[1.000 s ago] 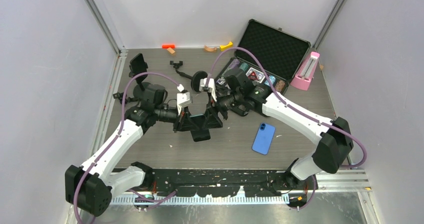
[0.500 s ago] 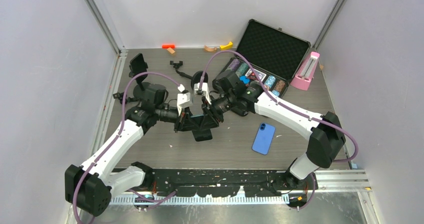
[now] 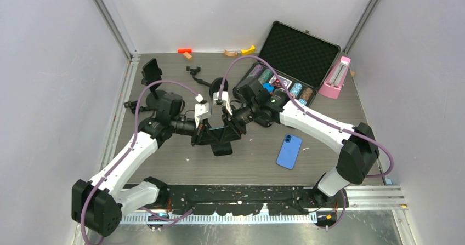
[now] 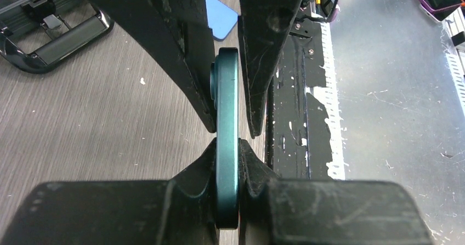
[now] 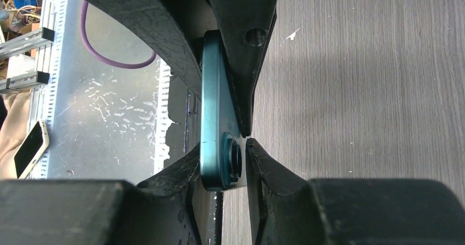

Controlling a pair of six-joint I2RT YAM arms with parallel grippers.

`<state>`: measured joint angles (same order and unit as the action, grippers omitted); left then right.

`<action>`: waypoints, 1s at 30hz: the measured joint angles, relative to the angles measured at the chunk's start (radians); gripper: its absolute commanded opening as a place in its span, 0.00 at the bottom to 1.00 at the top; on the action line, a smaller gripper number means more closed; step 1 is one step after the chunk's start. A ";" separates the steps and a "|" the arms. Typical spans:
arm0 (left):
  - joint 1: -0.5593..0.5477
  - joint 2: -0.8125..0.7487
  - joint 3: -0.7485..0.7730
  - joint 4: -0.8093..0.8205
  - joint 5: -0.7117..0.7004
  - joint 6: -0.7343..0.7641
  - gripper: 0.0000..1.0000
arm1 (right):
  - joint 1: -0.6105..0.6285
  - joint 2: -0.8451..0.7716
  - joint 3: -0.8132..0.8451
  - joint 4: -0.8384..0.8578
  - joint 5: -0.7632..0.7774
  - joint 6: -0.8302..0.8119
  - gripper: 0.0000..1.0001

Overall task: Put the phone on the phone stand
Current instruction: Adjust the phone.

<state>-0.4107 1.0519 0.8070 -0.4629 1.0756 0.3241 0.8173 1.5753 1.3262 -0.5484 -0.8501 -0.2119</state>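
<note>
Right fingers (image 5: pixel 272 171), lately wider, now tight on the teal phone (image 5: pixel 213 113); left fingers (image 4: pixel 193 168) tight on it too

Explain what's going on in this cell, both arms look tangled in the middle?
Not tangled: both arms hold one teal phone on edge above the table, from opposite ends. The left gripper is clamped on one end, and the right gripper has its fingers pressed against the camera end. It looks like a handover or a re-grip. The phone is not set on anything yet. A second, blue phone lies flat on the table, untouched.
</note>
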 measured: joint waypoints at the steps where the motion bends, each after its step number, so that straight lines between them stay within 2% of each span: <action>1: 0.000 0.000 -0.002 0.000 0.000 0.001 0.00 | 0.000 -0.003 0.001 -0.002 0.000 0.000 0.31; 4: 0.000 0.000 -0.003 0.000 0.001 0.003 0.00 | 0.000 -0.015 0.005 -0.008 0.002 0.000 0.26; 8: 0.000 0.000 -0.003 0.002 0.018 -0.008 0.00 | 0.000 -0.023 0.007 -0.006 0.012 -0.012 0.10; 11: 0.002 0.000 -0.004 0.000 0.024 -0.030 0.01 | 0.000 -0.024 0.007 0.000 0.025 -0.023 0.01; 17: 0.003 0.000 -0.020 0.049 0.024 -0.055 0.34 | 0.001 -0.036 0.004 0.003 0.067 0.005 0.00; 18: 0.003 0.000 -0.024 0.065 0.025 -0.056 0.45 | 0.001 -0.040 0.003 0.005 0.076 0.013 0.00; 20: 0.002 0.000 -0.029 0.087 0.026 -0.060 0.57 | -0.002 -0.050 0.002 0.011 0.092 0.025 0.00; 22: 0.000 -0.001 -0.032 0.113 0.025 -0.082 0.64 | -0.010 -0.063 -0.001 0.017 0.100 0.035 0.00; 26: 0.004 0.000 -0.032 0.158 0.025 -0.113 0.72 | -0.048 -0.098 -0.001 0.024 0.101 0.054 0.00; 30: 0.014 0.010 -0.032 0.199 0.028 -0.148 0.73 | -0.086 -0.143 -0.013 0.042 0.097 0.068 0.00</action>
<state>-0.3969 1.0615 0.7746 -0.2638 1.1038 0.1764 0.7315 1.4322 1.3132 -0.5060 -0.7528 -0.1436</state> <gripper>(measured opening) 0.728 0.215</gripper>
